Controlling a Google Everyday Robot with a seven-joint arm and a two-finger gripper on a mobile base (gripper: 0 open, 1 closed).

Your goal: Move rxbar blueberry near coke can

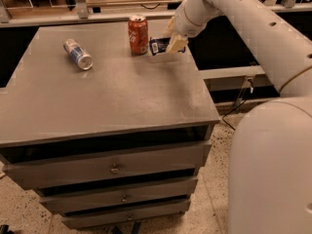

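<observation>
Rxbar blueberry (pixel 157 46) — flat, dark navy wrapper, small white patch at the end facing the coke can (pixel 138 34). Sits just right of that can, not touching. Being released at its far end by gripper (pixel 176 43) — farther right of the can.

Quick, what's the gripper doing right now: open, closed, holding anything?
Gripper: opening, letting go of the bar just right of the coke can.
</observation>
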